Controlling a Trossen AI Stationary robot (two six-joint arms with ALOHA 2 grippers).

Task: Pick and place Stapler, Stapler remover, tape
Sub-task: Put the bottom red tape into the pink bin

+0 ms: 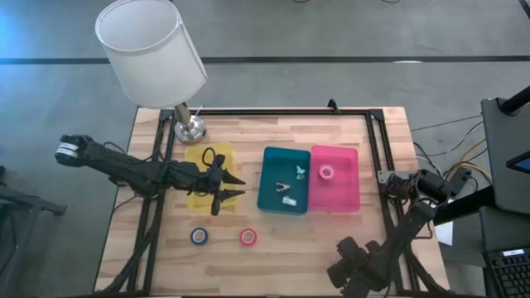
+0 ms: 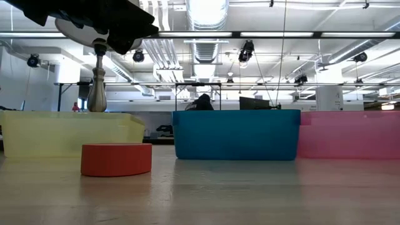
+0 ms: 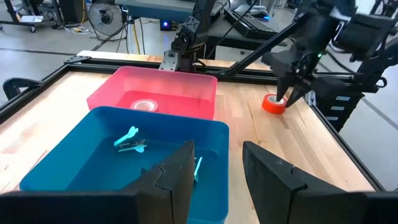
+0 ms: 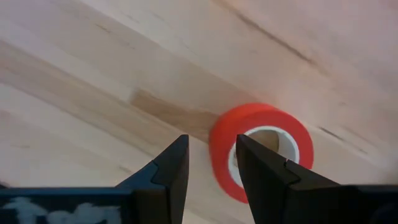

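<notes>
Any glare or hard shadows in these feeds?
Low view: the ceiling lights glare straight into the lens. High view: the white lampshade is the brightest patch and hides a corner of the table. Left wrist view: even light, with soft shadow inside the teal tray. Right wrist view: no glare on the red tape.

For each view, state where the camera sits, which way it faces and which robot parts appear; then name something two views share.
High view: above the table, straight down; both arms, left gripper at the yellow tray.
Low view: table-top height, level across a red tape roll to the trays.
Left wrist view: faces the blue tray; own fingers, right gripper beyond.
Right wrist view: down onto a red roll; own fingers.
Shared: high and left wrist views show the pink tray.
</notes>
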